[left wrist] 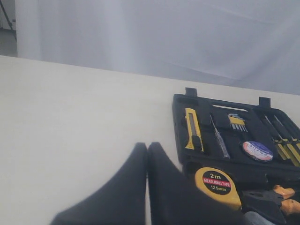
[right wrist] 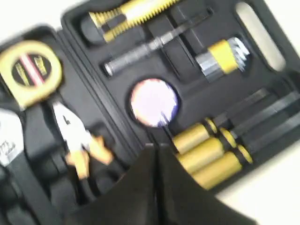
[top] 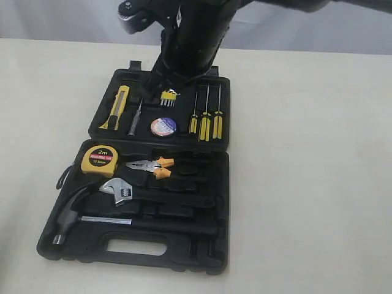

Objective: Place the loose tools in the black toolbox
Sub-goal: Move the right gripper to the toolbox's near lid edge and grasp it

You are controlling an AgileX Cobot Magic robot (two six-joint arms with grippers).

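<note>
While black toolbox [top: 196, 260] lies open, wide tabletop [top: 306, 153] right of it | tape measure [top: 99, 160] reads "2m MEASURING TAPE" | left gripper [left wrist: 146, 146] clenched, empty | right gripper [right wrist: 157, 149] clenched, empty

Cream tabletop [top: 318, 184], pale grey curtain [left wrist: 140, 33] behind

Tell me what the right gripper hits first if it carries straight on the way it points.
Most likely the roll of tape, sitting in the toolbox just ahead of the right gripper; depth is unclear.

Closed tool [left wrist: 147, 147] near black toolbox [left wrist: 177, 117]
</note>
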